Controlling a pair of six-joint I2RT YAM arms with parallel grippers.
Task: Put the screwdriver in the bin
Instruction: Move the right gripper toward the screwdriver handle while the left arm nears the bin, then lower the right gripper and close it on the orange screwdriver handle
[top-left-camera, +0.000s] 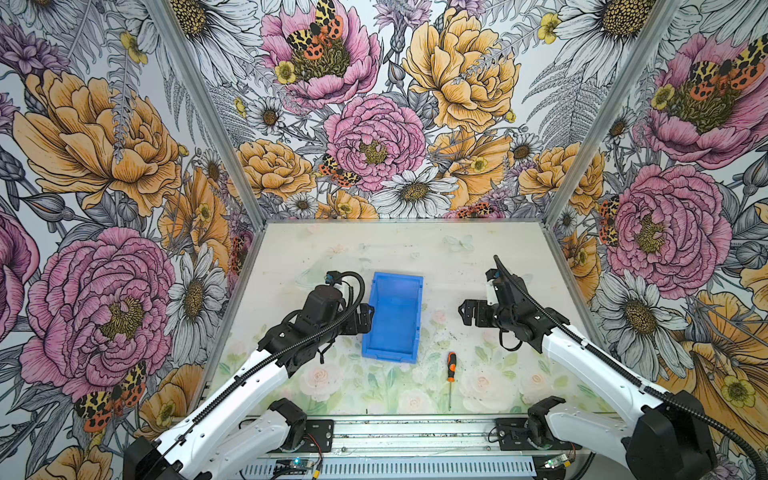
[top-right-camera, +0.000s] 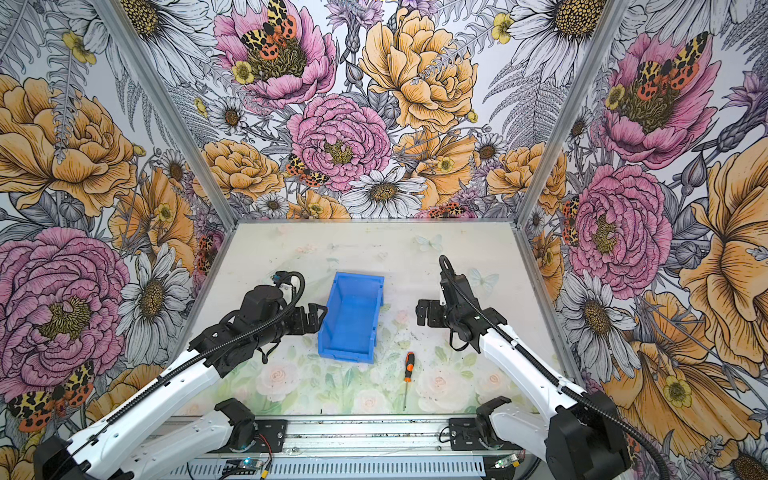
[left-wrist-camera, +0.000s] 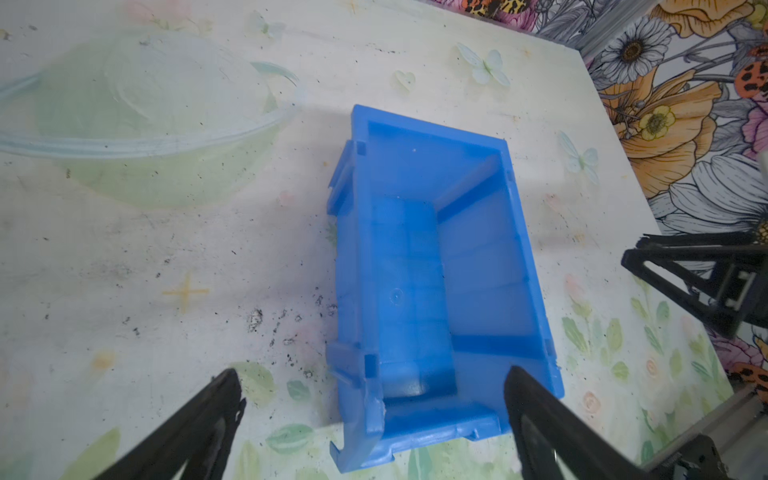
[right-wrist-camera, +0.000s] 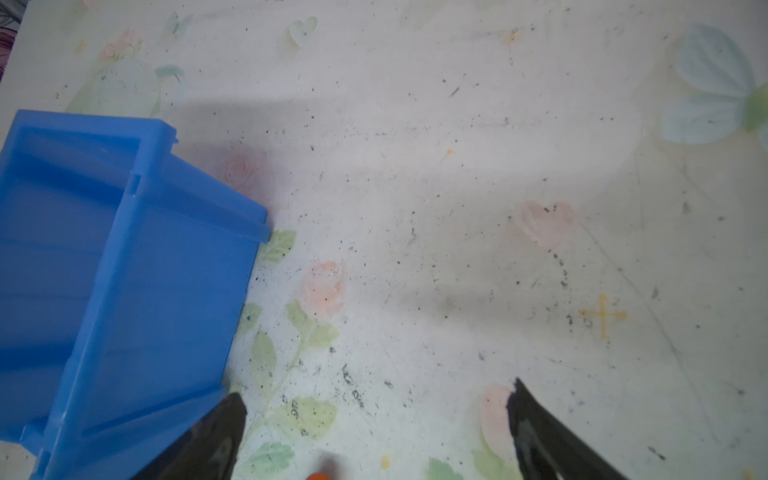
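Note:
The screwdriver (top-left-camera: 451, 368) (top-right-camera: 409, 368), with its orange-and-black handle and thin silver shaft, lies on the table near the front, right of the bin's front corner. Only an orange tip of the screwdriver (right-wrist-camera: 318, 476) shows in the right wrist view. The blue open-top bin (top-left-camera: 392, 316) (top-right-camera: 352, 318) (left-wrist-camera: 436, 270) (right-wrist-camera: 104, 270) stands mid-table with nothing in it. My left gripper (top-left-camera: 365, 318) (top-right-camera: 318, 318) (left-wrist-camera: 374, 399) is open beside the bin's left wall. My right gripper (top-left-camera: 467, 313) (top-right-camera: 424, 313) (right-wrist-camera: 376, 403) is open above bare table, right of the bin and beyond the screwdriver.
The tabletop (top-left-camera: 415, 257) carries a faded floral print with dark specks. Flowered walls close it on three sides. A metal rail (top-left-camera: 415, 436) with both arm bases runs along the front edge.

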